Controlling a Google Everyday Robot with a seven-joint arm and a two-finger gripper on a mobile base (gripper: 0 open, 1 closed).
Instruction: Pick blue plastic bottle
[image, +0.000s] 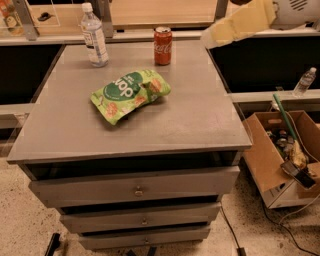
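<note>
Three items sit on the cabinet top (180, 120): blue plastic bottle (94, 37) upright at the far-left, red can (163, 46) to its right, snack bag (131, 94) nearer. Gripper (222, 32) hangs over the far-right edge; its grip cannot be told. Risks: reaching across too low may clip the can; a high grasp may topple the bottle.

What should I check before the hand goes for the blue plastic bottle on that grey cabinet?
1. The blue plastic bottle stands upright and capped at the far left of the cabinet top: ok.
2. Room beside it: the Coca-Cola can stands apart to its right: ok.
3. The green snack bag lies mid-top, not touching the bottle: ok.
4. The hand lined up with the bottle: it hangs over the far right edge, well away: not ok.
5. Height to clear the can on the way across: cannot tell.
</note>
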